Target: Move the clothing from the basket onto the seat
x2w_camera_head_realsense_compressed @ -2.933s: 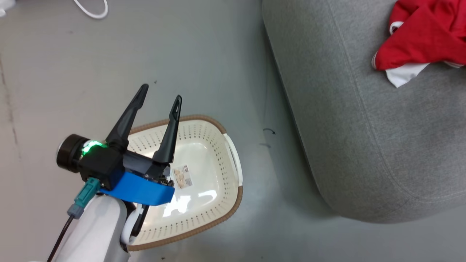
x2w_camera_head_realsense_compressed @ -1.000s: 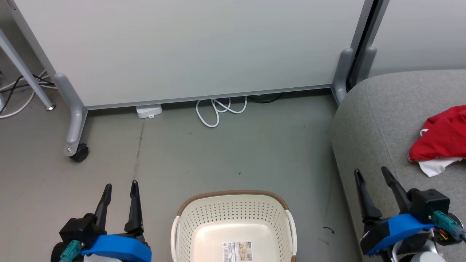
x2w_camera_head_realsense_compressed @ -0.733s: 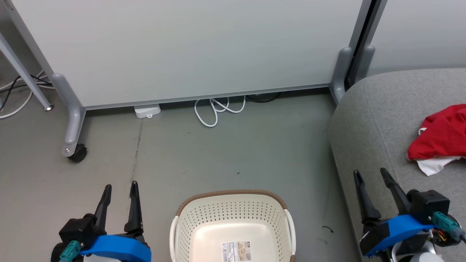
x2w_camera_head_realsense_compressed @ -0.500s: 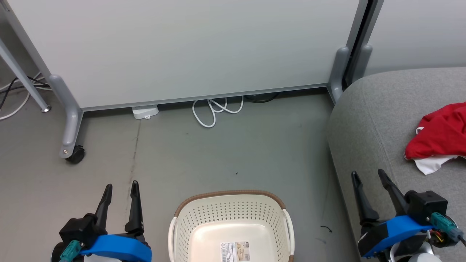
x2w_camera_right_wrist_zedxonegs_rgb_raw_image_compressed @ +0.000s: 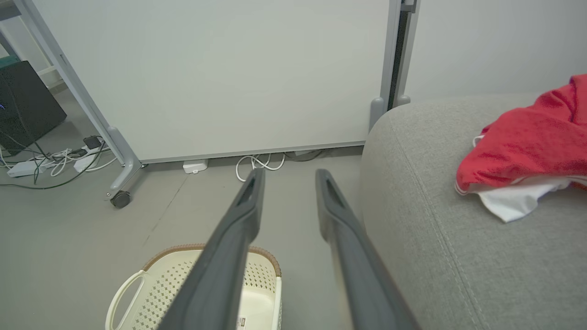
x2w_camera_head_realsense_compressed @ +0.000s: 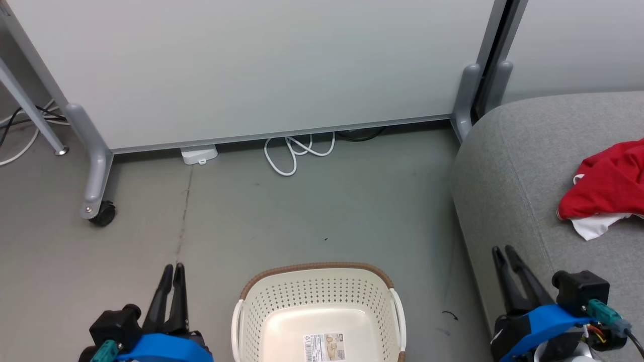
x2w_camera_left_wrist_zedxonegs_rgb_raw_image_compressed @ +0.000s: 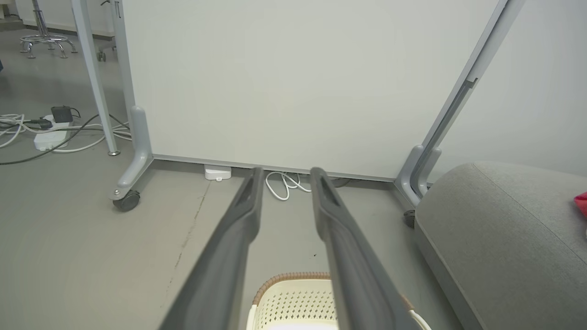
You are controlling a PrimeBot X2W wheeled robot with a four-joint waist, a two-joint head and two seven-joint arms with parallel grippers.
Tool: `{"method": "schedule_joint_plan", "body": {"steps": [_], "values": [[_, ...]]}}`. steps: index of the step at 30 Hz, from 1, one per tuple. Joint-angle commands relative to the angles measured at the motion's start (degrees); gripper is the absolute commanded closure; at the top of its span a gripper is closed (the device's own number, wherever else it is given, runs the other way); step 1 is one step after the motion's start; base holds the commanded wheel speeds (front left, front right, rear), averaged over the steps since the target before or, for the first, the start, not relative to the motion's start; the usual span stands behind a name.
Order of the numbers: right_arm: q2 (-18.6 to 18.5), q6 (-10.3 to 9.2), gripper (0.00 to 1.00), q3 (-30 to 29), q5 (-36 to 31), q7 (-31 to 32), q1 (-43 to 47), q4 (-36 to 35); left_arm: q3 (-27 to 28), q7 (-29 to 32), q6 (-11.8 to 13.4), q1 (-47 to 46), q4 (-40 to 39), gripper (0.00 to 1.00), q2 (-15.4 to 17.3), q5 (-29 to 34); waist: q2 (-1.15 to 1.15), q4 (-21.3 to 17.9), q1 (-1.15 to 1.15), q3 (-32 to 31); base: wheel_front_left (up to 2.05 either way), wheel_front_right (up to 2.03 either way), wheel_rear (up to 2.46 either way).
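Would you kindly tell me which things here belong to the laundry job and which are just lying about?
Job: red clothing, lying on the grey sofa; cream basket on the floor.
Lying about: coiled white cable, small white box, partition panel with its castor.

The basket (x2w_camera_head_realsense_compressed: 317,291) stands on the floor (x2w_camera_head_realsense_compressed: 302,211) at near centre. The seat (x2w_camera_head_realsense_compressed: 513,191) lies to its right, with the clothing (x2w_camera_head_realsense_compressed: 606,183) on it toward the right edge. Far behind the basket a partition (x2w_camera_head_realsense_compressed: 261,65) stands, a cable (x2w_camera_head_realsense_compressed: 292,153) at its foot, a caster (x2w_camera_head_realsense_compressed: 103,213) far left.
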Motion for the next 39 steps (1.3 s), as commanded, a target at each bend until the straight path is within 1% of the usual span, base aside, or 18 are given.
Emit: {"method": "schedule_joint_plan", "body": {"steps": [1, 4, 23, 24, 39], "values": [[0.0, 0.0, 1.0, -0.1, 0.2, 0.1, 0.1, 0.6, 0.0, 0.1, 0.0, 0.4, 0.5, 1.0, -0.2, -0.2, 0.0, 0.0, 0.0, 0.0, 0.0, 0.0, 0.0], [0.1, 0.0, 1.0, -0.1, 0.5, 0.4, 0.5, 2.2, 0.1, 0.2, 0.0, 1.7, 1.8, 1.0, -0.4, -0.4, 0.0, 0.0, 0.0, 0.0, 0.0, 0.0, 0.0], [0.0, 0.0, 1.0, -1.2, 20.8, 2.7, -0.6, 2.2, 2.4, 5.4, 0.0, 0.3, -0.6, 1.0, -0.8, -18.6, 0.0, -0.1, 0.0, -0.4, 0.0, 0.0, 0.0], [0.0, 0.0, 1.0, -1.2, 20.8, 2.7, -0.6, 2.2, 2.4, 5.4, 0.0, 0.3, -0.6, 1.0, -0.8, -18.6, 0.0, -0.1, 0.0, -0.4, 0.0, 0.0, 0.0], [0.0, 0.01, 1.0, -1.9, 34.0, 4.2, -1.3, 2.2, 3.9, 8.8, 0.0, -0.5, -2.2, 1.0, -1.1, -30.5, 0.0, -0.2, 0.0, -0.7, 0.0, 0.0, 0.0]]}}
